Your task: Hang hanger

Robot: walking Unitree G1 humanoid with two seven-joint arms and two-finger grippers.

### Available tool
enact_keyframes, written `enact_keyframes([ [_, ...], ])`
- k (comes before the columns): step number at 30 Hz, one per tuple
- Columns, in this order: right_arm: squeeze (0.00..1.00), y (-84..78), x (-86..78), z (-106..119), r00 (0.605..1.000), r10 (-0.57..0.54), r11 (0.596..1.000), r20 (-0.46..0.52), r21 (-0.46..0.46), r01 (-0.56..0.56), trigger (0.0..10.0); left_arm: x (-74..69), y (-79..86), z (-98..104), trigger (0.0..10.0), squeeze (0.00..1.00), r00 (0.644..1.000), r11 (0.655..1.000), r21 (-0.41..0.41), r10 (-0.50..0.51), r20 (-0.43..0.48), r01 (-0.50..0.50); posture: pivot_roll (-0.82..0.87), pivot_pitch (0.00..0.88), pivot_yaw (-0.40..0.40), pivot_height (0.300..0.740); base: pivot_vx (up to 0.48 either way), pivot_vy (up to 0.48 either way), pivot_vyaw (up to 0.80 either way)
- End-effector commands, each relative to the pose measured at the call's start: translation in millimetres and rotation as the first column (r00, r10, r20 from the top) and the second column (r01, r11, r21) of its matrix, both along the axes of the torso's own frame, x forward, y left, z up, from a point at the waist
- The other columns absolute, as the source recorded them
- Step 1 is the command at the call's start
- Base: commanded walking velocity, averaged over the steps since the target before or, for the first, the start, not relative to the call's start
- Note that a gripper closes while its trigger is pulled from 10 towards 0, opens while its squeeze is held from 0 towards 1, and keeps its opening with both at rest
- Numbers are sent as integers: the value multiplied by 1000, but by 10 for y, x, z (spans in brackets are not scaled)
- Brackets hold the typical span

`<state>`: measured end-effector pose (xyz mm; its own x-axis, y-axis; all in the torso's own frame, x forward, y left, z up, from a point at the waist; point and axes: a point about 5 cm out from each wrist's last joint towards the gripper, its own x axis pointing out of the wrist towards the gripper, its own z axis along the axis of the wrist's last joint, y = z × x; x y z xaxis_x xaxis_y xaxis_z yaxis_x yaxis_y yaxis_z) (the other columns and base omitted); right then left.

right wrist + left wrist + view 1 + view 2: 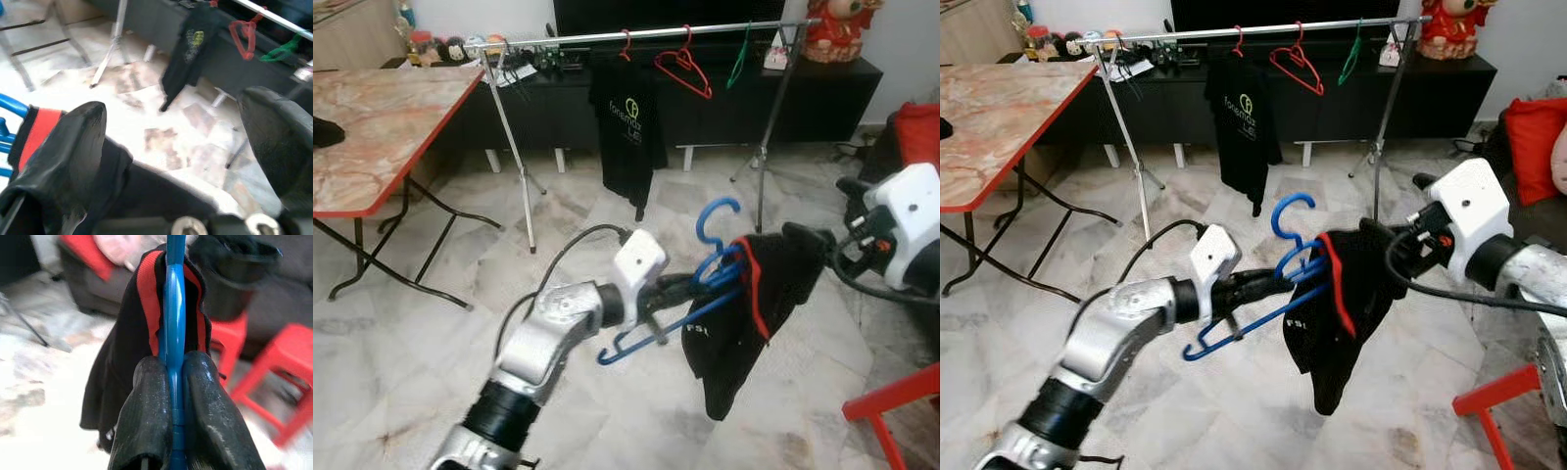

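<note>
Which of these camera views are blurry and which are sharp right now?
Left eye view: evenly lit and fairly sharp, the blue hanger and black shirt crisp. Left wrist view: the left gripper fingers clamped on the hanger are sharp, the red stools behind soft. Right wrist view: the gripper fingers fairly sharp but the background soft, with the clothes rail hazy.

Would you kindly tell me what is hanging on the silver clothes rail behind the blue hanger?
On the rail hang a black T-shirt on a red hanger, an empty red hanger and a green hanger. The T-shirt covers its hanger's lower part.
</note>
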<state>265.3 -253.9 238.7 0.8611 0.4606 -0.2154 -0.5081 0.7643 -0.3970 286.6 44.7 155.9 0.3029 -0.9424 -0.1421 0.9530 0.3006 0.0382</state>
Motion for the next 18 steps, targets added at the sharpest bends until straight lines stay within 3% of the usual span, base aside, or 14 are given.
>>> enact_keyframes([
  [1, 0, 33, -17, 15, 997, 77, 997, -3, -24, -77, 10000, -51, 28, 49, 10000, 0, 998, 998, 8, -63, 21, 63, -198, 0, 4, 740, 0, 0, 0],
  [7, 0, 55, -76, -23, 976, 212, 976, -55, -31, -214, 10000, -98, 182, -9, 10000, 0, 993, 991, 60, -120, -5, 120, -199, 0, 2, 740, 0, 0, 0],
  [18, 0, -44, -233, -270, 898, 377, 914, -225, -64, -400, 10000, -112, 252, 8, 10000, 0, 982, 982, 23, -188, -25, 189, -200, 0, -4, 740, 0, 0, 0],
])
